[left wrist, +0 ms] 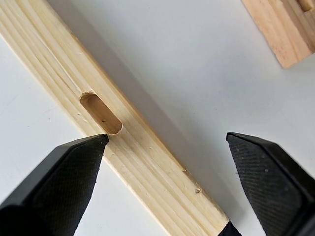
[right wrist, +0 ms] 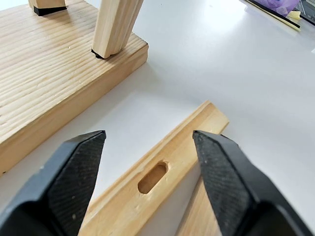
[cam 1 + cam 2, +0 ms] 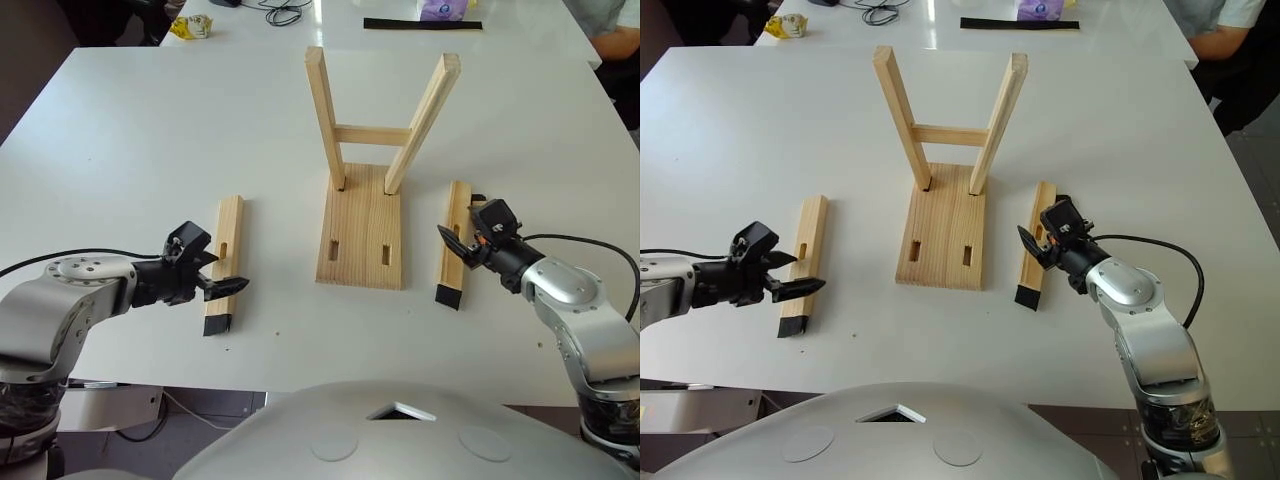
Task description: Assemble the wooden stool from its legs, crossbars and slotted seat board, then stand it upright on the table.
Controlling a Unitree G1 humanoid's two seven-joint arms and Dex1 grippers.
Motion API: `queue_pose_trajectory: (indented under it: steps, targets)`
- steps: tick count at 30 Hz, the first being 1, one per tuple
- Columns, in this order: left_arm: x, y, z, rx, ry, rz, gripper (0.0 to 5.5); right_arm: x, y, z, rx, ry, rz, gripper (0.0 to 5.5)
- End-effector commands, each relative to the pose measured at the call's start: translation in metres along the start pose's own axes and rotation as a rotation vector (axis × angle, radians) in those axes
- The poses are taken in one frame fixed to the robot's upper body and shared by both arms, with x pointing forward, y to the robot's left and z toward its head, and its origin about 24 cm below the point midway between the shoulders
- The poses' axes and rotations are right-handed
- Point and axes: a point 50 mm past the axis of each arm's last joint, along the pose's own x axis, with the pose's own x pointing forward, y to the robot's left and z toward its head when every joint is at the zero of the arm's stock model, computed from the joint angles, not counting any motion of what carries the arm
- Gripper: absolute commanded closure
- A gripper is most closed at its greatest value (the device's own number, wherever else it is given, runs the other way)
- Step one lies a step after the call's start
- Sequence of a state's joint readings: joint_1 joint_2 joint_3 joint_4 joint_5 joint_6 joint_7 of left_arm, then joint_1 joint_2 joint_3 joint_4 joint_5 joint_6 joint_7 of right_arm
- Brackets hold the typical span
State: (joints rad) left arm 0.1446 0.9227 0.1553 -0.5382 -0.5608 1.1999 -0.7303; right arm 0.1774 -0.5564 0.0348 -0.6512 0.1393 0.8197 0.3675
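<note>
Centrally in the head views, the slotted seat board (image 3: pixel 360 240) lies flat on the white table (image 3: pixel 150 130). Two upright legs (image 3: pixel 325 115) stand in its far slots, joined by a crossbar (image 3: pixel 372 134), and its two near slots show as open holes. The left loose leg (image 3: pixel 225 258) lies flat to the left of the board. The left gripper (image 3: pixel 222 275) sits over this leg's middle, its jaws spread across the wood. The right loose leg (image 3: pixel 455 270) lies just to the right of the board, with the right gripper (image 3: pixel 462 232) spread over its middle.

From the left wrist, the black fingertips (image 1: pixel 64 177) stand wide apart and grip nothing. They straddle the leg beside its oblong slot (image 1: pixel 101 113), and one tip overlaps the leg's edge.

From the right wrist, the fingers (image 2: pixel 74 172) likewise gape, one to each side of the leg's slotted stretch. They hold nothing, and the board lies near beyond them.
</note>
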Motion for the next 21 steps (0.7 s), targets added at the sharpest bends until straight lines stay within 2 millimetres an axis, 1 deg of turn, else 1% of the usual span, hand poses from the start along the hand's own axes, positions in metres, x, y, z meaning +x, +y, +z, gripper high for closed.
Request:
queue_pose_trajectory:
  steps: [1, 6, 9, 11, 12, 13, 16, 18, 20, 21]
  targets:
    - [0.018, 0.004, -0.009, -0.029, 0.042, -0.004, 1.03, 0.004, -0.003, 0.003, -0.025, 0.000, 0.007, 2.21]
    - [0.023, 0.017, -0.005, -0.015, 0.025, 0.043, 1.03, 0.005, -0.007, 0.006, -0.033, -0.006, 0.013, 2.21]
    - [0.019, 0.020, 0.004, -0.007, -0.013, 0.054, 1.03, 0.000, -0.013, 0.007, -0.036, -0.005, 0.000, 2.21]
    - [0.010, 0.020, 0.020, -0.006, -0.081, 0.049, 1.03, -0.010, -0.021, 0.007, -0.036, 0.003, -0.024, 2.21]
    - [0.004, 0.017, 0.031, -0.005, -0.128, 0.026, 1.03, -0.016, -0.026, 0.007, -0.041, 0.014, -0.042, 2.21]
    - [-0.001, 0.013, 0.041, -0.003, -0.171, 0.001, 1.03, -0.020, -0.030, 0.007, -0.044, 0.026, -0.055, 2.21]
    - [-0.023, -0.003, 0.080, 0.023, -0.346, -0.065, 1.03, -0.034, -0.040, 0.004, -0.062, 0.096, -0.086, 2.21]
    - [-0.036, -0.009, 0.100, 0.004, -0.462, -0.059, 1.03, -0.040, -0.044, 0.003, -0.069, 0.146, -0.084, 2.21]
    - [-0.043, -0.013, 0.109, -0.024, -0.532, -0.038, 1.03, -0.043, -0.045, 0.000, -0.054, 0.188, -0.071, 2.21]
    - [-0.044, -0.015, 0.108, -0.039, -0.549, -0.022, 1.03, -0.043, -0.046, -0.001, -0.031, 0.208, -0.069, 2.21]
